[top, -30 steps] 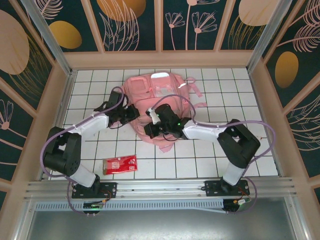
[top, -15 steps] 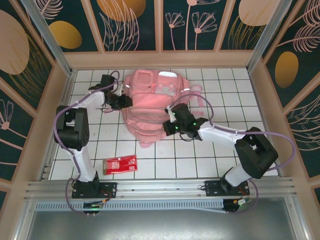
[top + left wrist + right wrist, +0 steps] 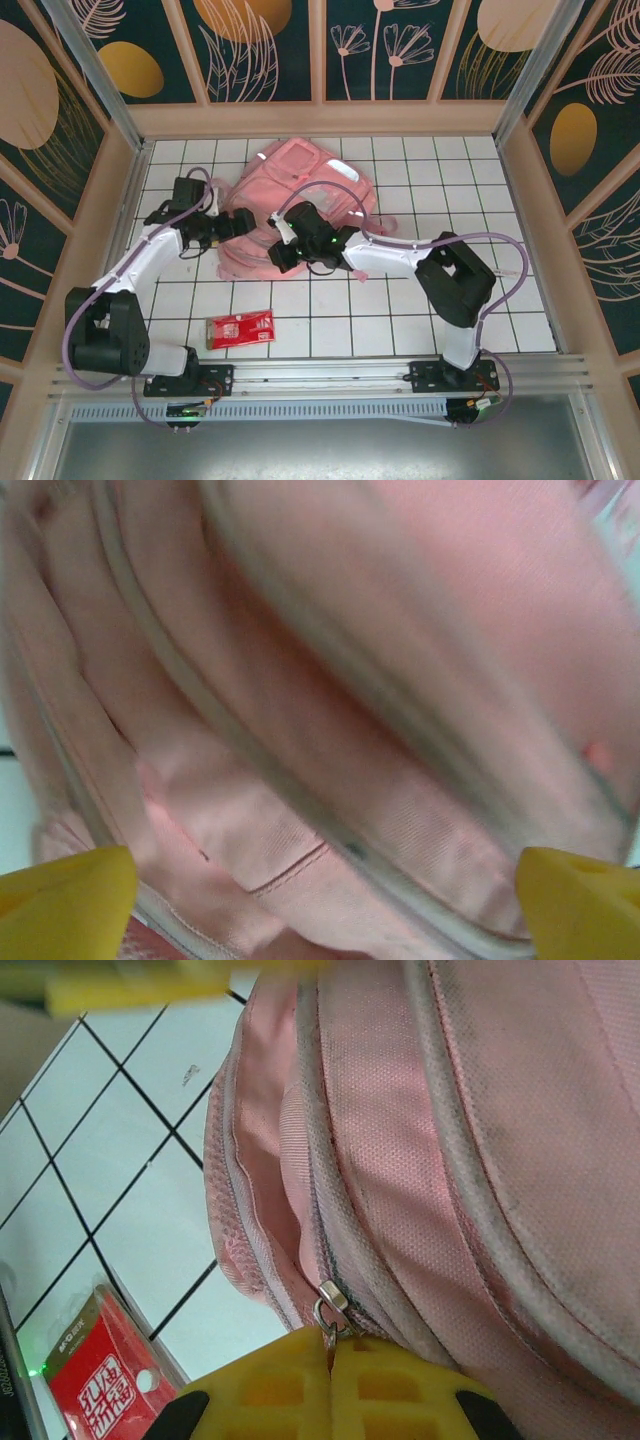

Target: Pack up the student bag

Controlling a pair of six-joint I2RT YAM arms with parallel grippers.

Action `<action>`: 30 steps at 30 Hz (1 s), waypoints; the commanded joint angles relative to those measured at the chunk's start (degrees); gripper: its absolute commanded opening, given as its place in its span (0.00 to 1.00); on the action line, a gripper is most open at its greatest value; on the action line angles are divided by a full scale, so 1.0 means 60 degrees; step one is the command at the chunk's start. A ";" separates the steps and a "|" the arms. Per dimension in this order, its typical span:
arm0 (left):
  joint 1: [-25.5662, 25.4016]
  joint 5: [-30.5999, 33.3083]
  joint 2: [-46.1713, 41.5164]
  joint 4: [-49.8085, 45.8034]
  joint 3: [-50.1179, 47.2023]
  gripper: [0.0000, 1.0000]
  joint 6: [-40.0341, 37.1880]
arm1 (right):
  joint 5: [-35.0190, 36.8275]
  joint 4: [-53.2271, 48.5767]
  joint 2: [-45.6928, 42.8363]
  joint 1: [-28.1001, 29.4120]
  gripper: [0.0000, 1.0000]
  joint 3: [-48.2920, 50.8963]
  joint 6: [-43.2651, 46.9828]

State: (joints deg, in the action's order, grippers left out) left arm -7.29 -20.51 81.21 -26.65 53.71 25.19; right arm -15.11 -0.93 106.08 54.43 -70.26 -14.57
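A white tiled table (image 3: 400, 320) stands inside a booth of dark panels painted with flowers. The pink bag (image 3: 300, 165) lies crumpled at the far middle of the table, between the two arms. The left tool (image 3: 228, 224) sits against the bag's left side, jaws spread wide and holding nothing. In its wrist view, the yellow fingertips (image 3: 60, 900) stand at either edge with pink fabric between them. The right tool (image 3: 280, 257) is at the bag's near edge, clenched on the small metal zip pull (image 3: 332, 1303). A red packet (image 3: 240, 328) lies nearer the arm bases, well apart from the bag.

The step looks like working the zip. To do it well, the right tool should draw the pull along the line of the teeth, not away from the bag. The left tool would probably need to clamp the fabric beside the zip so the soft bag does not drag along.

Half a second earlier the left tool was further back; it has since opened. The right tool has swung from the bag's right side towards its left, and the bag has shifted slightly left. The packet has not moved.
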 commanded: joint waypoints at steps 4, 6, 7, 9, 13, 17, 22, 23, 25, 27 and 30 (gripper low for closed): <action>-0.0371 0.0021 0.0354 0.1086 -0.0158 0.99 0.0918 | -0.0807 0.0744 0.0183 0.0425 0.00 -0.0471 0.0562; -0.0411 0.0046 0.0132 0.1946 -0.0419 0.99 0.1320 | -0.0757 0.0779 0.0197 0.0545 0.00 -0.0505 0.0585; -0.0411 0.0132 0.0084 0.2296 -0.0530 0.99 0.1513 | -0.0722 0.0848 0.0160 0.0619 0.00 -0.0464 0.0587; -0.0439 0.0330 0.0159 0.2655 -0.0608 0.90 0.1706 | -0.0601 0.0916 0.0131 0.0725 0.00 -0.0378 0.0605; -0.0565 0.0833 0.0676 0.2726 -0.0553 0.21 0.1594 | -0.0256 0.0945 -0.0100 0.0735 0.00 -0.0084 0.0503; -0.0558 0.1812 0.1379 0.1532 0.0060 0.00 0.0677 | 0.0570 0.0512 -0.0583 0.0540 0.00 0.0516 0.0573; -0.0526 0.2397 0.1371 0.0915 0.0559 0.00 -0.0550 | 0.1880 -0.0516 -0.1515 -0.0175 0.00 0.1975 0.1192; -0.0521 0.2440 0.1339 0.0821 0.0676 0.00 -0.0846 | 0.2037 -0.0713 -0.1714 -0.0445 0.00 0.2353 0.1304; -0.0510 0.2465 0.1297 0.0640 0.0827 0.00 -0.1315 | 0.2292 -0.1087 -0.2005 -0.1073 0.00 0.2844 0.1393; -0.0510 0.2247 0.1315 0.0575 0.0897 0.00 -0.1706 | 0.2506 -0.1302 -0.2208 -0.1664 0.00 0.3215 0.1568; -0.0503 0.1869 0.1536 0.0172 0.1071 0.00 -0.2355 | 0.3162 -0.1258 -0.2182 -0.2741 0.00 0.3582 0.1710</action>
State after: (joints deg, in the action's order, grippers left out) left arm -11.75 -13.02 89.23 -23.03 57.78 19.53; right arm -4.25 -0.27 93.86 42.98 -52.03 -6.46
